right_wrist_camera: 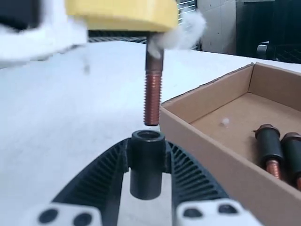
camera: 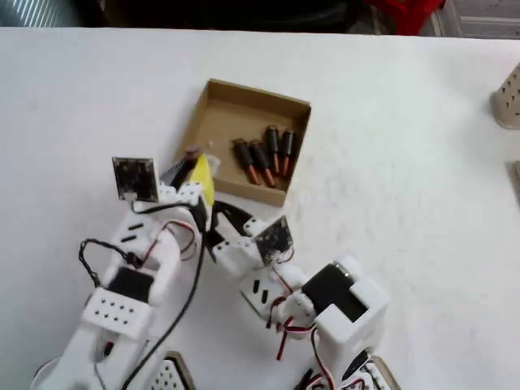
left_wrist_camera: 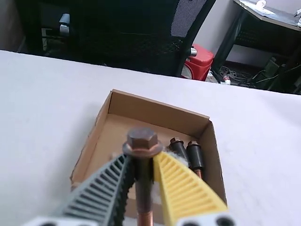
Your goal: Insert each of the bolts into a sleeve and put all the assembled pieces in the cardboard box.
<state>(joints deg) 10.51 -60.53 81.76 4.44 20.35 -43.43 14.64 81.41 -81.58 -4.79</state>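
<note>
Bolt (left_wrist_camera: pixel 142 140) clamped in left pincer (left_wrist_camera: pixel 141 157), gripped just under the hex head between grey finger (left_wrist_camera: pixel 101 188) and yellow finger (left_wrist_camera: pixel 183 188), both drawn in to the width of the shank. Held upright, head up, copper-coloured thread hanging free below the fingers. Located at the near-left corner of the cardboard box (camera: pixel 260 93), just outside its wall and raised clear of the desk (camera: pixel 406 162).

Right pincer (right_wrist_camera: pixel 147 146) likewise closed, black fingers (right_wrist_camera: pixel 108 179) pressed against either side of one black sleeve (right_wrist_camera: pixel 147 169). Sleeve upright, open mouth facing up, positioned beneath the hanging thread. Thread tip above the mouth, not entered. Exact alignment of tip over bore: cannot tell. Contact of sleeve base with desk: cannot tell.

Cardboard box resting on the desk just beyond both pincers, open at the top, roughly centre of the scene. Four assembled pieces (camera: pixel 264 158) lying flat on its floor, side by side and close together, grouped toward the right side of the box. Black sleeve ends pointing to the far side, copper thread ends pointing toward the near wall.

Left arm on the left of the scene, right arm on the right, both pincers close together by the box's near-left corner.
</note>
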